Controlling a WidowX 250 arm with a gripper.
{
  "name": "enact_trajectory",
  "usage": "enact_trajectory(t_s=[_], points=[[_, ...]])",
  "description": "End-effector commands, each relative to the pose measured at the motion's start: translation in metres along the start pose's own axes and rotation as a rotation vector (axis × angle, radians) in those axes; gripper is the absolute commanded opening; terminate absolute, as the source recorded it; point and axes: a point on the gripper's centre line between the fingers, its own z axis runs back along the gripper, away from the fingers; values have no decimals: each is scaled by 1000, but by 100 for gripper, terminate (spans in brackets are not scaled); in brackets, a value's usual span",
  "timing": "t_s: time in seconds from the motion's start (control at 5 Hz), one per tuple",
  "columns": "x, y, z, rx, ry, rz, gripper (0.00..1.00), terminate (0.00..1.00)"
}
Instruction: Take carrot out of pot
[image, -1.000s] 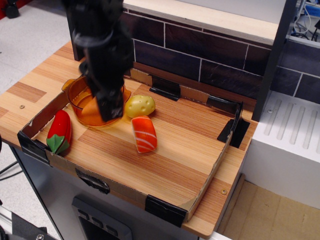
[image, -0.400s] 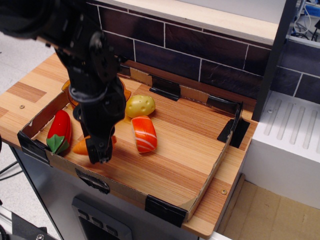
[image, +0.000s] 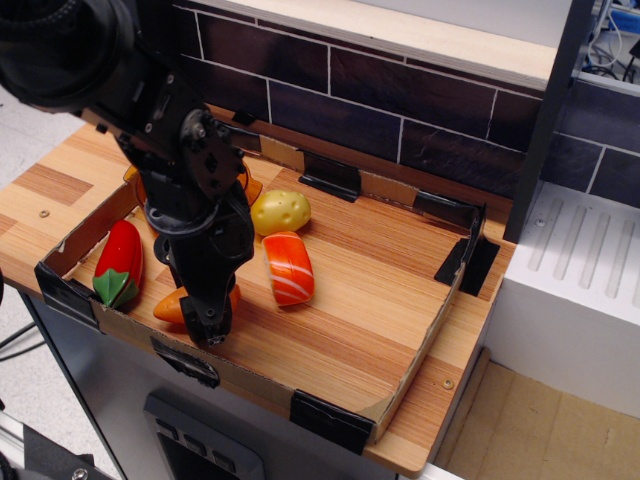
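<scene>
The small orange carrot (image: 170, 306) is outside the pot, low over the wooden tray floor near the front-left cardboard wall. My black gripper (image: 208, 322) points down and is shut on it; the carrot sticks out to the left of the fingers. The amber pot (image: 252, 187) stands behind at the tray's back left. My arm hides most of it, and only slivers of its rim show.
A red pepper with a green stem (image: 120, 255) lies left of the carrot. A yellow potato (image: 280, 211) and a salmon sushi piece (image: 289, 268) lie to the right. The cardboard tray wall (image: 400, 385) rings the floor. A dark tile wall (image: 400, 110) stands behind.
My gripper lifted the carrot out of the pot and carried it forward to the tray's front left. In the last half second it sank slightly and shifted a little right.
</scene>
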Motion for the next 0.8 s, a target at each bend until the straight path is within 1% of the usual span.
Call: enact_trajectory(t_s=[0.0, 0.2, 0.4, 0.6], points=[[2, 9, 22, -17, -46, 31, 100, 0], [4, 17, 40, -7, -73, 65, 100, 0], [13, 23, 73, 20, -130, 106, 100, 0], [16, 31, 109, 29, -185, 159, 100, 0]])
